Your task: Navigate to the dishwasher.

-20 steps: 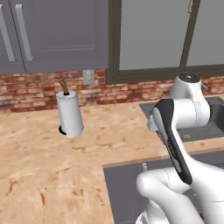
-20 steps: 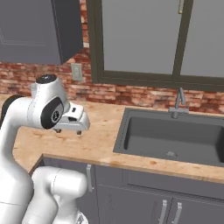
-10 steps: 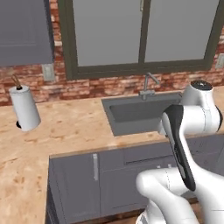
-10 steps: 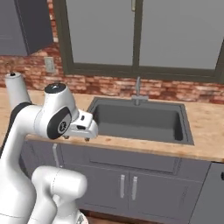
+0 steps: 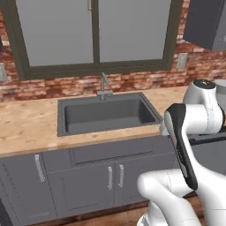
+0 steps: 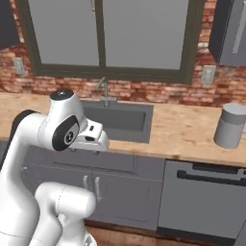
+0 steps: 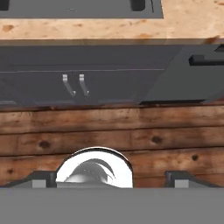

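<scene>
Ahead, dishwasher (image 6: 204,199) under wooden counter (image 6: 185,134), right of sink (image 5: 106,114); fingers (image 7: 41,178) spread, empty.

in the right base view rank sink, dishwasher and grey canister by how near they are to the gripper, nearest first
1. sink: set in the counter just behind the gripper, slightly to its right.
2. dishwasher: below the counter, well off to the right.
3. grey canister: standing on the counter at the far right, above the dishwasher.
</scene>
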Motion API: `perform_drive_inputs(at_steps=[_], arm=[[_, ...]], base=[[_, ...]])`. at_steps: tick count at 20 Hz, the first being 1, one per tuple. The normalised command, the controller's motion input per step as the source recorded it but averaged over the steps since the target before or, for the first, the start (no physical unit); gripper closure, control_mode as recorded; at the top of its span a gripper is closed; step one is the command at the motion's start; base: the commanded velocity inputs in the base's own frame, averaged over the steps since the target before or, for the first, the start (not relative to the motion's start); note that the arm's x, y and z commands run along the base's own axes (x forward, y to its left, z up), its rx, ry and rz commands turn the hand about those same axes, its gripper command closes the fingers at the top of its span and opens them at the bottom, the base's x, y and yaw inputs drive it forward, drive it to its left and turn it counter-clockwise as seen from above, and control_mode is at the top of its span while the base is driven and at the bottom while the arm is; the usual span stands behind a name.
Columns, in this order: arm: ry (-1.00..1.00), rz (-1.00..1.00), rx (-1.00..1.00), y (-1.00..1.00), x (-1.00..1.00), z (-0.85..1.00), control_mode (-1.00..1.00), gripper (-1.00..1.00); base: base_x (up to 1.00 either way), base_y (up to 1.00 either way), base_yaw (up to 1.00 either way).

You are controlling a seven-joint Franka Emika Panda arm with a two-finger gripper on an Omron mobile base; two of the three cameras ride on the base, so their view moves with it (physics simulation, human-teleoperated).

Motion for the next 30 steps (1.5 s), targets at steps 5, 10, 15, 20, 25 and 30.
perform_drive_inputs(at_steps=[5,10,15,20,25,30], arm=[[0.0,0.0,0.0,0.0,0.0,0.0,1.0,-1.0],[0.0,0.0,0.0,0.0,0.0,0.0,1.0,-1.0],[0.0,0.0,0.0,0.0,0.0,0.0,1.0,-1.0],[0.0,0.0,0.0,0.0,0.0,0.0,1.0,-1.0],[0.0,0.0,0.0,0.0,0.0,0.0,1.0,-1.0],[0.0,0.0,0.0,0.0,0.0,0.0,1.0,-1.0]], base=[[0.0,-1.0,0.0],[0.12,-1.0,0.0],[0.54,-1.0,0.0],[0.91,-0.59,0.0],[1.0,-0.2,0.0],[1.0,0.02,0.0]])
